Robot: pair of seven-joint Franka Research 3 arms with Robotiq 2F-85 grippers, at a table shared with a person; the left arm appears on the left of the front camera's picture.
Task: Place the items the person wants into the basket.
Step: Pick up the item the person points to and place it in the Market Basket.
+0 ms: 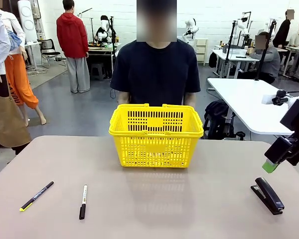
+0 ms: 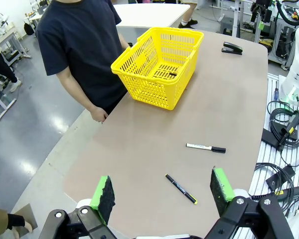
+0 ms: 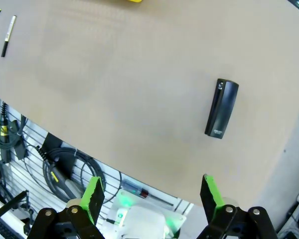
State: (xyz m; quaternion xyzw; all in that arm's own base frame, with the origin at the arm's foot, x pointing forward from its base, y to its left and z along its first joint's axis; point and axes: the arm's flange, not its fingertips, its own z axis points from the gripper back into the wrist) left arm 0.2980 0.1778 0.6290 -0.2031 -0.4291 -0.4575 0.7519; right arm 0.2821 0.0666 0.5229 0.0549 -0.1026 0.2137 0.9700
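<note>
Green pads on the right gripper (image 3: 151, 191) stood spread wide with nothing between them, hanging over the table's near right edge. Just beyond them one black stapler (image 3: 222, 108) lay flat on the tan table (image 1: 164, 209), not touching the fingers. The left gripper (image 2: 162, 186) was spread just as wide and was empty too. Two pens lay ahead of it, the black-and-yellow marker (image 2: 181, 188) nearer and the white-and-black marker (image 2: 205, 147) a little farther on, the two apart from each other. Past them came bare tabletop, then the single yellow basket (image 1: 156, 149), upright at the far middle. The stapler lay well apart from it, on the robot's right. Close behind the basket stood the person (image 1: 156, 69), one hand (image 2: 97, 114) down at the table's edge.
</note>
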